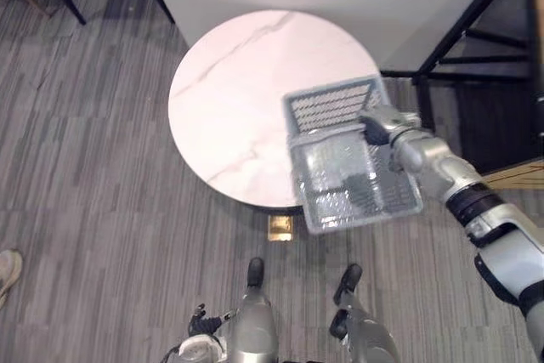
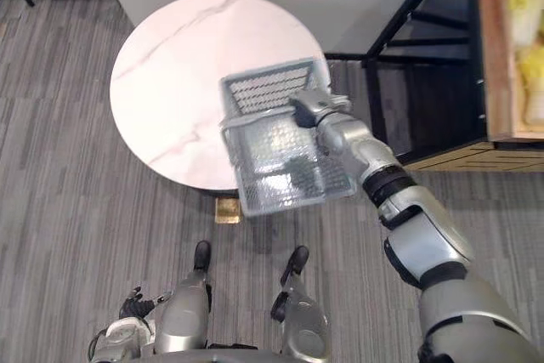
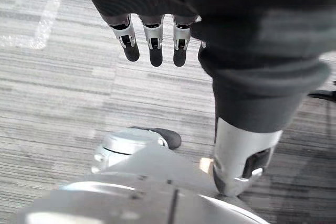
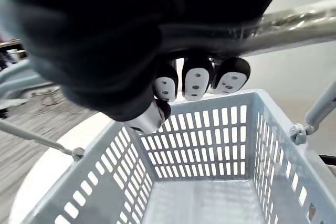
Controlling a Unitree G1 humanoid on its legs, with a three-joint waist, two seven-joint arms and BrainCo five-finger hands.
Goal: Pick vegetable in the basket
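Round white marble table (image 1: 229,99) lies below right hand (image 1: 380,125), mostly toward its inner side. Grey slotted plastic basket (image 1: 327,108) hangs directly beneath that hand, nothing inside. Hand's fingers (image 4: 197,77) curl fully round plastic handle (image 4: 299,14). Basket likely light, rigid, apt to swing; middle of handle looks like steadiest hold. Left hand (image 3: 155,38) hangs low at robot's side, fingers straight, holding nothing.
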